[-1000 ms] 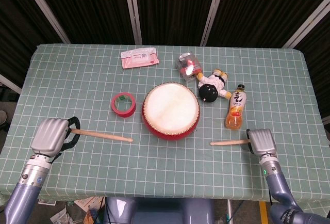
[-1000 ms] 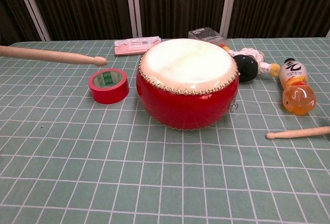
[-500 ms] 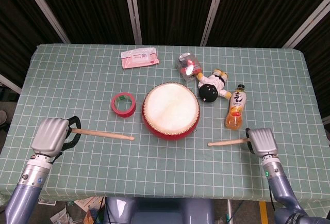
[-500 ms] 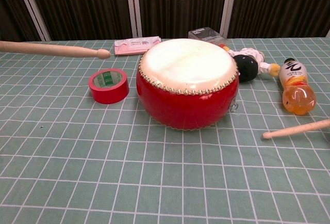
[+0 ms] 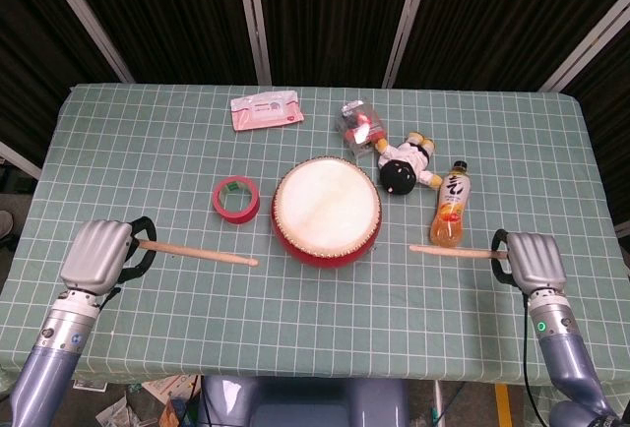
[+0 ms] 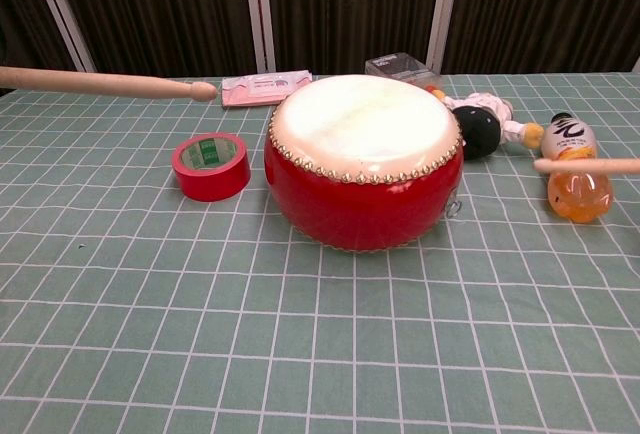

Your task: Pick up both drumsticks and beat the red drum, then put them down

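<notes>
The red drum [image 5: 326,213] [image 6: 364,159] with a white skin stands mid-table. My left hand [image 5: 100,255] grips one wooden drumstick [image 5: 195,253] [image 6: 105,83], whose tip points right toward the drum, raised above the cloth. My right hand [image 5: 532,262] grips the other drumstick [image 5: 453,250] [image 6: 588,165], its tip pointing left, level and lifted in front of the orange bottle. Both sticks stay apart from the drum. Neither hand shows in the chest view.
A red tape roll [image 5: 236,199] [image 6: 210,166] lies left of the drum. Behind and right of it are a wipes pack [image 5: 267,112], a clear box [image 5: 358,125], a plush doll [image 5: 409,165] and an orange drink bottle [image 5: 451,205] [image 6: 576,169]. The green checked cloth [image 5: 325,319] covers the table.
My right hand has lifted its drumstick off the cloth to level. The left drumstick has risen slightly, its tip edging toward the drum.
</notes>
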{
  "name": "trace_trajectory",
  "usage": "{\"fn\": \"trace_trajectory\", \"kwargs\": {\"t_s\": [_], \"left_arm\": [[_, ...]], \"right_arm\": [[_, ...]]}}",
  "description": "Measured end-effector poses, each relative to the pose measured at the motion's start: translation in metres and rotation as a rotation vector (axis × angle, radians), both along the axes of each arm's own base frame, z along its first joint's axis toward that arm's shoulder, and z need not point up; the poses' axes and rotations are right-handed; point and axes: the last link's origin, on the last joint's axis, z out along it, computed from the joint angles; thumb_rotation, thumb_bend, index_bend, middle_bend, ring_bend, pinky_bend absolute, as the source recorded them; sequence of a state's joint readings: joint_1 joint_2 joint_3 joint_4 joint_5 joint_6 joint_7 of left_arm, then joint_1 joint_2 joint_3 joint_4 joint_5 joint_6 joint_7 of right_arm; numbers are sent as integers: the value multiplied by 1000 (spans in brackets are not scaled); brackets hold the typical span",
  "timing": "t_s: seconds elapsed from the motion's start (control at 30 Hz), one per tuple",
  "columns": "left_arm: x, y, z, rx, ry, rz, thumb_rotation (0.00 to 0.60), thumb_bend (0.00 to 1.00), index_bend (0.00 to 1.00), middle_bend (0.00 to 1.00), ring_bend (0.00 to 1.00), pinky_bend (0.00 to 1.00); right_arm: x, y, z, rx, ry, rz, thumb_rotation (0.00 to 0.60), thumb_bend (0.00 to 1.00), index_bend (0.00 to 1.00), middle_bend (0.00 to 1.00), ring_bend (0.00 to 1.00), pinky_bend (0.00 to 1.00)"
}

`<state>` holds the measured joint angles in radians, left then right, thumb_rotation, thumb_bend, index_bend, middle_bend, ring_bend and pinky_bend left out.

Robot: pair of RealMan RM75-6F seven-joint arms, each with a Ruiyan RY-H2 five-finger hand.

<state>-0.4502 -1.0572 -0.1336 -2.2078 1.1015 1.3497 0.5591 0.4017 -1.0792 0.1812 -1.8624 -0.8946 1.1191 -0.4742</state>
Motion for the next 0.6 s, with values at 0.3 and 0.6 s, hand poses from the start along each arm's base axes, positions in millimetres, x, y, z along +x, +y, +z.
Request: {"fn": "trace_trajectory", "kwargs": {"t_s": [0.3,0.6], "left_arm": [[10,22,3,21,-18,-9,600,561,767,1000,1000,1000],[36,65,6,42,-11,-35,600,561,768,1000,1000,1000]], "right_arm": [[13,-8,38,-118,-217,-132,600,594,1000,1000,1000,1000],[42,-21,43,-92,-245,-93,600,594,1000,1000,1000,1000]]}}
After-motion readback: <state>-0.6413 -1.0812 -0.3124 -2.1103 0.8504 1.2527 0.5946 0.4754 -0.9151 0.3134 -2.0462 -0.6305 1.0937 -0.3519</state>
